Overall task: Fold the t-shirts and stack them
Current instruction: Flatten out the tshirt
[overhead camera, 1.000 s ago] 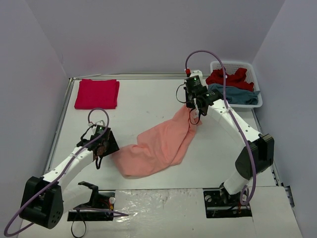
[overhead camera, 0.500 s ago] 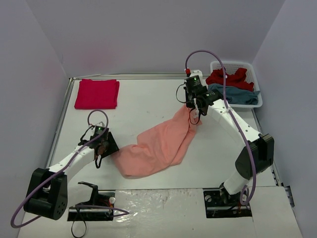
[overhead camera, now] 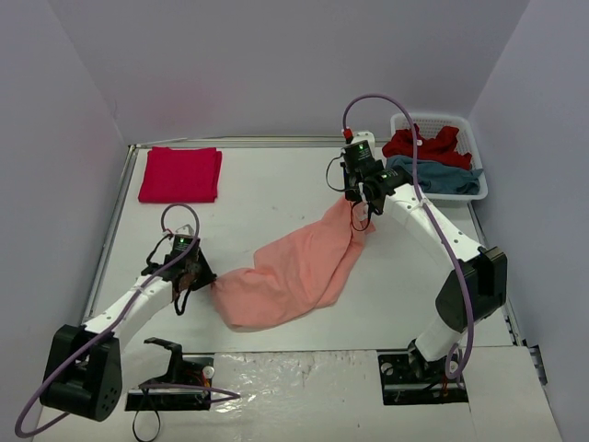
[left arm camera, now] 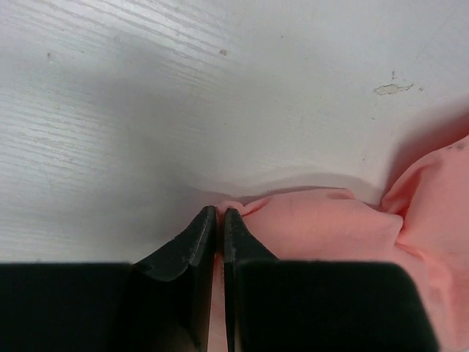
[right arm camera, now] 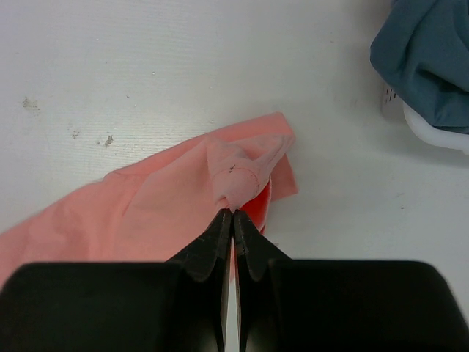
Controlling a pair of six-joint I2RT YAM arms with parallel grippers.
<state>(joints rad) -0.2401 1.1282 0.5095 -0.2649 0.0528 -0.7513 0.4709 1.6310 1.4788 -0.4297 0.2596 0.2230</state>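
Top external view: salmon t-shirt [overhead camera: 294, 272] at middle of bench [overhead camera: 276, 184], long axis near-left to far-right — left gripper [overhead camera: 206, 280] pinching near-left end, right gripper [overhead camera: 361, 204] pinching far-right end — each arm nearest own end.

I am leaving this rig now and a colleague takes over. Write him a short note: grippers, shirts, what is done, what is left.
Left gripper: jaws shut on the left end of the salmon t-shirt.
Right gripper: jaws shut on its far right end.
The shirt lies crumpled between them.
Done: folded red t-shirt, far left corner.
Left: fold and stack the salmon one, then the crumpled red t-shirt and teal t-shirt in the white basket.
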